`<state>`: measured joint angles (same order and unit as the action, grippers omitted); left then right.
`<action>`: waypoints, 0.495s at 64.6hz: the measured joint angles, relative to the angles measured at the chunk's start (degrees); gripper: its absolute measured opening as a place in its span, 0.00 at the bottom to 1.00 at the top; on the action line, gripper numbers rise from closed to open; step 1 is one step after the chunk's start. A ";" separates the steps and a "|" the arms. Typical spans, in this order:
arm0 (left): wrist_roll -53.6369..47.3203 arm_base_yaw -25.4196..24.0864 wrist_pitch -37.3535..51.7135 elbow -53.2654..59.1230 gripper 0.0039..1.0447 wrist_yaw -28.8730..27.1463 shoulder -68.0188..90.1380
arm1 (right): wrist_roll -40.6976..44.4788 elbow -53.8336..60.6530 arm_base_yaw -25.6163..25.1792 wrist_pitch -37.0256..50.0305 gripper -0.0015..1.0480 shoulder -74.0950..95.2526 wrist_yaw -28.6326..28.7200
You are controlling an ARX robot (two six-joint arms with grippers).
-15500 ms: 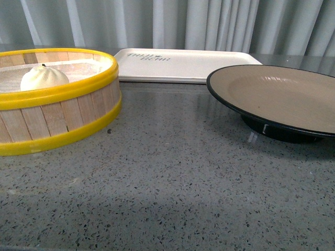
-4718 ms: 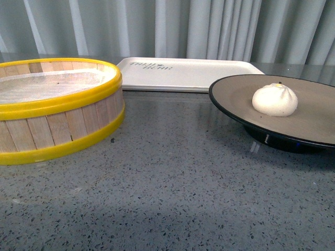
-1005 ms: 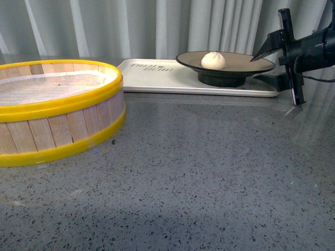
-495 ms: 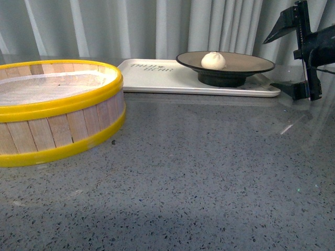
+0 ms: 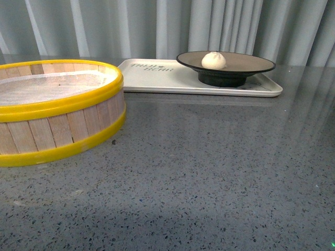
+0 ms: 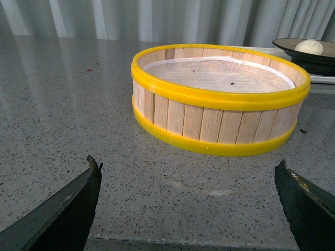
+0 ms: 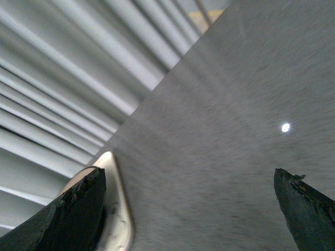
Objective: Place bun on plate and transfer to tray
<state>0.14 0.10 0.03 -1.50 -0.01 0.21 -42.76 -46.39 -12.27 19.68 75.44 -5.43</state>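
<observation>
The cream-white bun (image 5: 213, 60) sits on the tan plate (image 5: 246, 63) with its black rim. The plate stands on the right part of the off-white tray (image 5: 157, 76) at the back of the table. Neither arm shows in the front view. In the left wrist view my left gripper (image 6: 188, 201) is open and empty above the table, facing the steamer basket; the bun (image 6: 309, 47) and plate (image 6: 291, 48) show far behind. In the right wrist view my right gripper (image 7: 191, 209) is open and empty, tilted, with a corner of the tray (image 7: 118, 219) beside one finger.
A round wooden steamer basket (image 5: 57, 112) with yellow rims and a white cloth lining stands at the left; it also shows in the left wrist view (image 6: 220, 99). Grey pleated curtains (image 5: 157, 26) hang behind the speckled grey table (image 5: 209, 172).
My right gripper, open near the plate's right side on the tray, has lifted away to the right and left the front view. Plate, bun and tray have not moved.
</observation>
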 joint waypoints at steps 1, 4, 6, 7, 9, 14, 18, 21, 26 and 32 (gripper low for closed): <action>0.00 0.00 0.00 0.00 0.94 0.00 0.00 | 0.52 1.44 -0.33 0.37 0.92 -1.38 -0.15; 0.00 0.00 0.00 0.00 0.94 0.00 0.00 | 6.14 7.74 -1.79 2.47 0.92 -7.58 -2.14; 0.00 0.00 0.00 0.00 0.94 0.00 0.00 | 9.90 12.13 -2.97 4.59 0.92 -11.32 -3.30; 0.00 0.00 0.00 0.00 0.94 0.00 0.00 | 12.52 14.08 -3.50 5.68 0.92 -12.76 -4.13; 0.00 0.00 0.00 0.00 0.94 0.00 0.00 | 18.34 18.95 -4.87 9.03 0.92 -15.69 -5.86; 0.00 0.00 0.00 0.00 0.94 0.00 0.00 | 29.35 27.36 -8.81 15.17 0.90 -19.10 -3.08; 0.00 0.00 0.00 0.00 0.94 -0.04 0.00 | 35.01 31.45 -12.98 16.90 0.80 -22.25 11.98; 0.00 0.00 0.00 0.00 0.94 0.02 0.00 | 37.79 34.71 -14.40 16.22 0.71 -26.27 21.99; 0.00 0.00 0.00 0.00 0.94 0.07 0.00 | 39.93 38.47 -14.27 13.57 0.60 -32.79 30.03; 0.00 0.00 0.00 0.00 0.94 -0.13 0.00 | 41.53 44.39 -13.44 13.62 0.43 -39.74 31.26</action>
<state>0.14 0.10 0.03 -1.50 -0.14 0.21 -1.23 -2.00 -25.71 33.30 35.70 25.82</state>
